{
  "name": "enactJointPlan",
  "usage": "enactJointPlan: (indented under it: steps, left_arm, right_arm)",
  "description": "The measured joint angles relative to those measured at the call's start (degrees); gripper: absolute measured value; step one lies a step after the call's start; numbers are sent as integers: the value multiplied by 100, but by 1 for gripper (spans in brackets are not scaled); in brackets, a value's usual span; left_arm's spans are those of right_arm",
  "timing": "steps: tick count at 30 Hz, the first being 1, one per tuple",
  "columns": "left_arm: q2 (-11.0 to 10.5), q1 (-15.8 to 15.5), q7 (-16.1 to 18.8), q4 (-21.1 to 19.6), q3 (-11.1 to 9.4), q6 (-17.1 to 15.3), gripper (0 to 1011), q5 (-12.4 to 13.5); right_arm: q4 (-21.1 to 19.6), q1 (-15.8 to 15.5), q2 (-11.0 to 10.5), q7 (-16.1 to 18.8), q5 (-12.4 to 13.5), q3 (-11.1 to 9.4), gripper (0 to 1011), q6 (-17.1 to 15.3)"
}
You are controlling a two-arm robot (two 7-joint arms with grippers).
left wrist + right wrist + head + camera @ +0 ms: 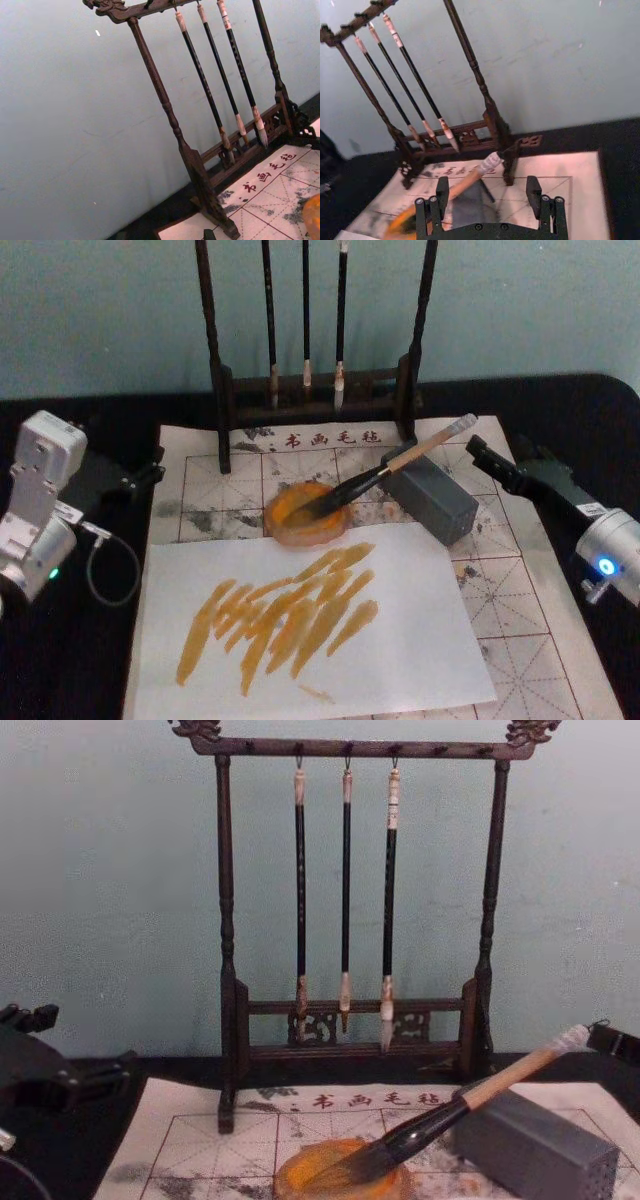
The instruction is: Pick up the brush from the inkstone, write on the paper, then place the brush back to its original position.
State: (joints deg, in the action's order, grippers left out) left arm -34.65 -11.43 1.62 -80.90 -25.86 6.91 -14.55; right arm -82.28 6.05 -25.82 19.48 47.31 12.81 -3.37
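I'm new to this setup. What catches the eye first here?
Bold amber strokes cross the white sheet in front. Behind it the brush rests tip in the orange inkstone, handle on a grey block, before a rack of three thin brushes. The left gripper and right gripper flank the gridded paper.

Four red Chinese characters (317, 439) run in one row along the far edge of the gridded paper (520, 580). They appear to read 书画毛毡.

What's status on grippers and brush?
Left gripper parked left of mat. Right gripper open, beside grey block. Brush tip in inkstone, handle propped on block. White sheet carries orange strokes.
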Motion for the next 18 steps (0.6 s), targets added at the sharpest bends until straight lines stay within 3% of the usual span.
enactJointPlan:
  steps: [1, 2, 4, 18]
  left_arm:
    - [0, 0, 0, 0, 0, 0, 1001, 0]
    - [0, 0, 0, 0, 0, 0, 1001, 0]
    - [0, 0, 0, 0, 0, 0, 1001, 0]
    - [0, 0, 0, 0, 0, 0, 1001, 0]
  right_arm:
    - [56, 33, 38, 78, 161, -20, 1000, -91]
    - [56, 33, 38, 78, 161, -20, 1000, -91]
    - [202, 115, 109, 211, 493, -57, 1000, -256]
    - [942, 564, 420, 684, 1670, -127, 1000, -822]
